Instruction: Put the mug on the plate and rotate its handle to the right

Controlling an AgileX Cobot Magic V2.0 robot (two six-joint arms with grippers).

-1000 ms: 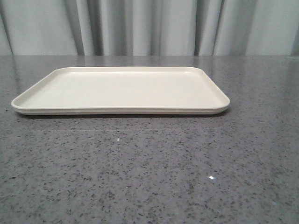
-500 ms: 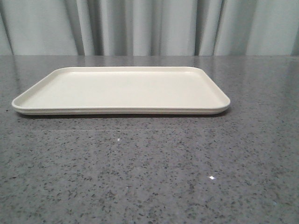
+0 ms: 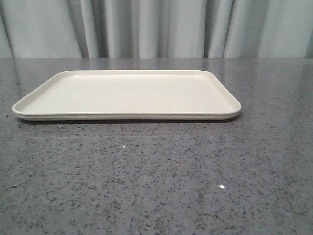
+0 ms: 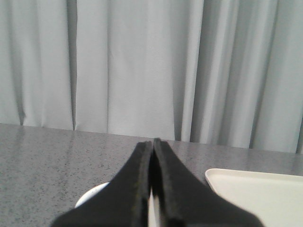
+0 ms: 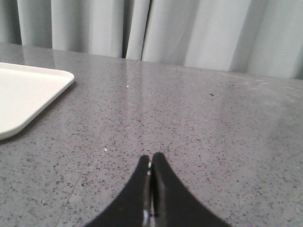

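The cream plate [image 3: 127,93] lies empty at the middle of the grey table in the front view. No gripper and no mug show in that view. In the left wrist view my left gripper [image 4: 153,142] is shut and empty. A white rounded edge of the mug [image 4: 91,197] peeks out below its fingers. The mug's smiley face and handle are hidden. A corner of the plate [image 4: 255,189] lies to the mug's right. In the right wrist view my right gripper [image 5: 151,157] is shut and empty above bare table, with a plate corner [image 5: 28,90] to its left.
Grey speckled stone table [image 3: 156,176] spreads in front of the plate. Pale curtains [image 3: 156,27] hang behind the table's far edge.
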